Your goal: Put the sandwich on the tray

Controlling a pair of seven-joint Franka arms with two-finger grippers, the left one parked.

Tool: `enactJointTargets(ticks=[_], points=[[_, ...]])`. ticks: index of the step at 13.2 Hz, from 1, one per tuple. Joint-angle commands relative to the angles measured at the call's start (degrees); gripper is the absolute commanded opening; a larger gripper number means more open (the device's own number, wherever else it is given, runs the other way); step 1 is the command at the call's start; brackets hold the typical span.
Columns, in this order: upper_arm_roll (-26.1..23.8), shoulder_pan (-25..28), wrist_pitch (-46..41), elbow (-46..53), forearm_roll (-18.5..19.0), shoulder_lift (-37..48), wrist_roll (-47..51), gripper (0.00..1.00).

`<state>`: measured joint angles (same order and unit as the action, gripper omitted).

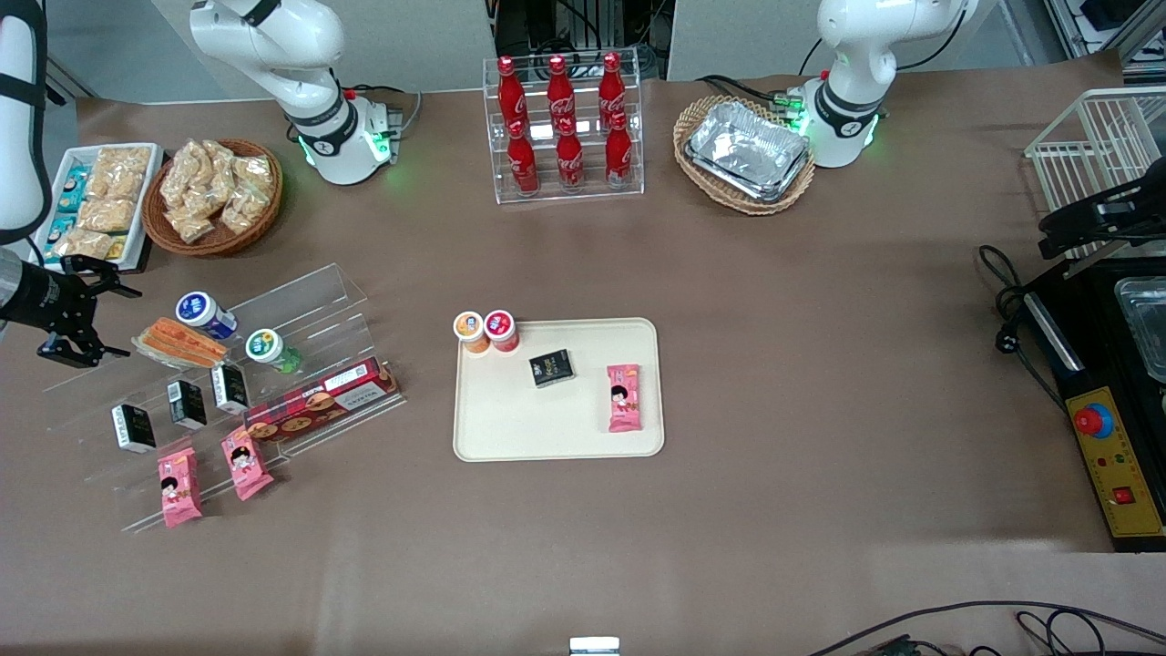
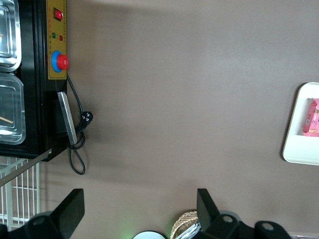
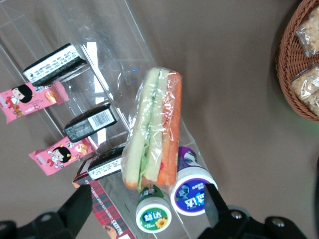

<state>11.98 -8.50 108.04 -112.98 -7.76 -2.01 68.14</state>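
Observation:
The sandwich (image 1: 178,343) is a plastic-wrapped wedge with orange and green filling. It lies on the upper step of a clear acrylic stepped shelf (image 1: 301,301), at the working arm's end of the table. My right gripper (image 1: 132,322) is open and empty, well above the sandwich. In the right wrist view the sandwich (image 3: 152,129) lies straight ahead between the two spread fingertips (image 3: 85,196) of the gripper (image 3: 148,194). The cream tray (image 1: 547,419) lies mid-table; its edge shows in the left wrist view (image 2: 301,149).
A blue-lid cup (image 1: 206,312) and a green-lid cup (image 1: 271,350) flank the sandwich. Black packets (image 1: 186,404), a red biscuit box (image 1: 321,398) and pink packets (image 1: 179,487) fill the lower steps. The tray holds two cups (image 1: 486,331), a black packet (image 1: 552,368) and a pink packet (image 1: 624,397).

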Motion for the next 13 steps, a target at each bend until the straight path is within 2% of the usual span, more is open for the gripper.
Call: enactJointTargets(ticks=[1,4,9,13], points=[[-0.11,0.06,4.97,-4.78,-1.38,2.01,1.12,1.0],[-0.11,-0.11,8.83,-7.94,-2.25,2.18,1.12,1.0],[-0.2,-0.2,10.51,-9.44,-2.26,1.75,0.77,1.0],[-0.11,-0.29,13.41,-10.68,-3.75,1.31,-0.02,1.0]])
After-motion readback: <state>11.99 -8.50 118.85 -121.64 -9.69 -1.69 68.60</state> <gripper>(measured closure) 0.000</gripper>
